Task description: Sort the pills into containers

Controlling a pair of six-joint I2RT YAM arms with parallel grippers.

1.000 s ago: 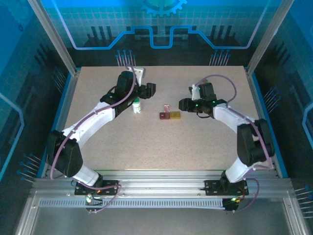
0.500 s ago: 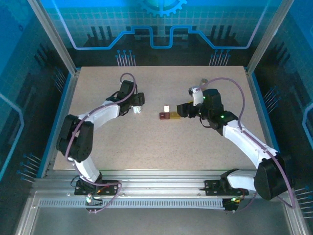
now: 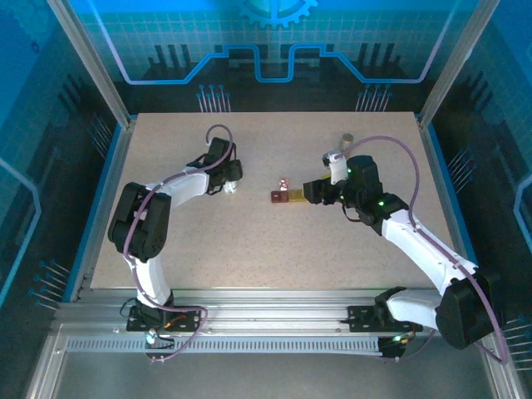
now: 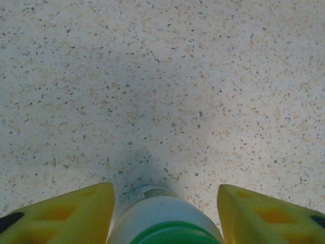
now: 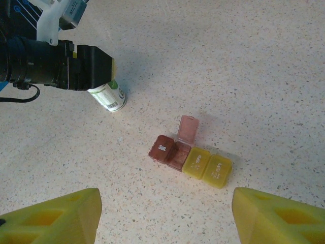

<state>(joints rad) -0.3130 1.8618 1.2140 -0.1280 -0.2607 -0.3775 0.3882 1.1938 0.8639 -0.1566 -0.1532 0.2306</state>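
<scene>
The dark red container (image 5: pixel 170 151) and the yellow container (image 5: pixel 207 166) sit joined in a row mid-table, the red one (image 3: pixel 276 196) left of the yellow one (image 3: pixel 293 196). One red compartment has its clear lid (image 5: pixel 187 129) standing open. I see no loose pills. My right gripper (image 5: pixel 165 218) hovers open just right of the row, fingers wide apart with nothing between them (image 3: pixel 310 191). The green-capped white bottle (image 4: pixel 162 218) stands between the fingers of my left gripper (image 4: pixel 165 190), which is closing on it. The bottle (image 3: pixel 230 188) is left of the boxes.
A small grey cylinder (image 3: pixel 347 138) stands at the back right of the speckled table (image 3: pixel 274 249). Blue-lit walls and metal posts frame the table edges. My left gripper (image 5: pixel 84 66) leans over the bottle (image 5: pixel 107 96).
My left gripper has come down around the bottle and the left arm has folded in. My right gripper has risen beside the boxes and now holds nearly still.
</scene>
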